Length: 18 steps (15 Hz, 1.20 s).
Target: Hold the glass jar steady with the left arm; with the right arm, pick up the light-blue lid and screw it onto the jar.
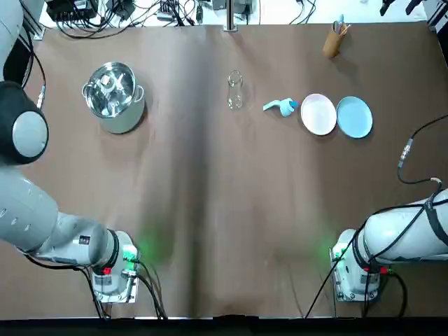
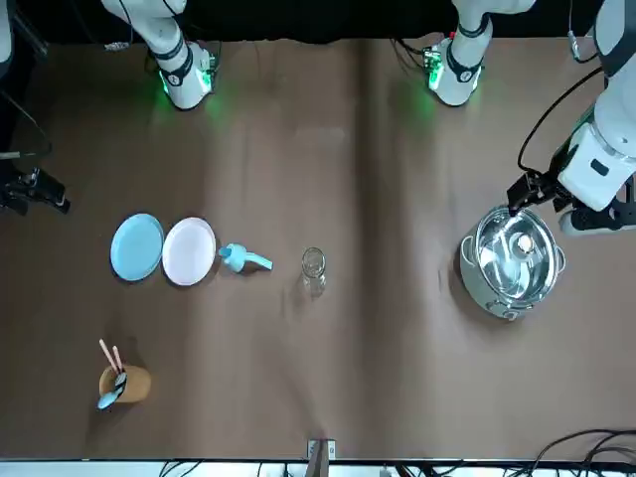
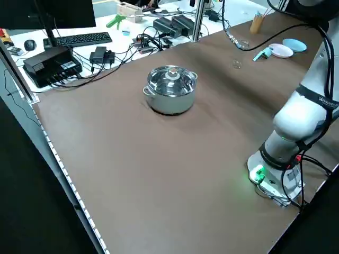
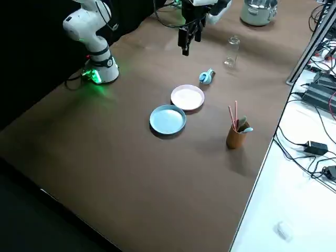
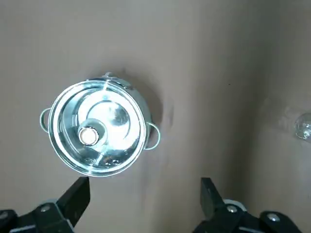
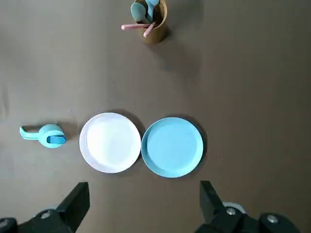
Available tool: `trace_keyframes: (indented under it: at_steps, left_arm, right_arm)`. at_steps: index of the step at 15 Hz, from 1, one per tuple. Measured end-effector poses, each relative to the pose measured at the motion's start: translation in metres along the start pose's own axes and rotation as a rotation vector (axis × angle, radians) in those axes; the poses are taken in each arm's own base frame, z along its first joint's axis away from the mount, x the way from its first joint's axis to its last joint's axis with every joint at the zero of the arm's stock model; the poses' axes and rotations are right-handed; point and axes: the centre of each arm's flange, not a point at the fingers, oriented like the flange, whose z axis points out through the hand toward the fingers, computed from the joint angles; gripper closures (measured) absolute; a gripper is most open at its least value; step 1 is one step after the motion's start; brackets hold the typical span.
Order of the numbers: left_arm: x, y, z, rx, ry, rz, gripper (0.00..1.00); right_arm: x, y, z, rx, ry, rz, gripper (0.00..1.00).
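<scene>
The empty glass jar (image 1: 235,89) stands upright near the table's far middle, also in the front view (image 2: 314,268). Just to its right lies a small light-blue piece with a short handle (image 1: 282,106), which the right wrist view shows too (image 6: 46,135). Farther right is a light-blue round dish (image 1: 354,116). I cannot tell whether either of the two is the lid. My left gripper (image 5: 143,199) hangs open high over the steel pot (image 5: 99,128), holding nothing. My right gripper (image 6: 143,201) hovers open high above the two dishes, also holding nothing.
A lidded steel pot (image 1: 112,94) sits at the far left. A white dish (image 1: 318,113) touches the light-blue one. A brown cup with utensils (image 1: 334,40) stands at the far right corner. Cables run along the far edge. Both arm bases stand at the near edge.
</scene>
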Motion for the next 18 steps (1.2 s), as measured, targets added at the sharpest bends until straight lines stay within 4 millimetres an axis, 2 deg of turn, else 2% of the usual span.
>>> trace_keyframes:
  at_steps: [3, 4, 6, 8, 9, 12, 14, 18]
  left_arm:
    - [-0.003, 0.02, 0.005, -0.015, -0.013, 0.034, 0.0]
    - [-0.003, 0.03, 0.013, -0.026, -0.031, 0.047, 0.0]
    - [0.004, 0.057, 0.043, -0.044, -0.071, 0.088, 0.0]
    - [0.011, 0.088, 0.073, -0.062, -0.081, 0.135, 0.0]
    - [0.015, 0.119, 0.101, -0.081, -0.094, 0.18, 0.0]
    - [0.013, 0.161, 0.149, -0.109, -0.146, 0.245, 0.0]
    - [0.011, 0.186, 0.179, -0.132, -0.171, 0.289, 0.0]
    - [0.011, 0.213, 0.212, -0.171, -0.173, 0.341, 0.0]
  right_arm:
    - [0.001, -0.005, 0.001, 0.001, 0.0, -0.008, 0.0]
    - [0.001, -0.007, 0.002, 0.003, 0.0, -0.011, 0.0]
    - [0.003, -0.011, 0.015, 0.025, -0.002, -0.012, 0.0]
    - [0.008, -0.015, 0.037, 0.039, 0.021, -0.011, 0.0]
    - [0.012, -0.02, 0.066, 0.067, 0.032, -0.006, 0.0]
    - [0.019, -0.043, 0.11, 0.16, 0.009, 0.009, 0.0]
    - [0.025, -0.06, 0.132, 0.256, -0.02, 0.036, 0.0]
    - [0.032, -0.071, 0.173, 0.378, -0.081, 0.1, 0.0]
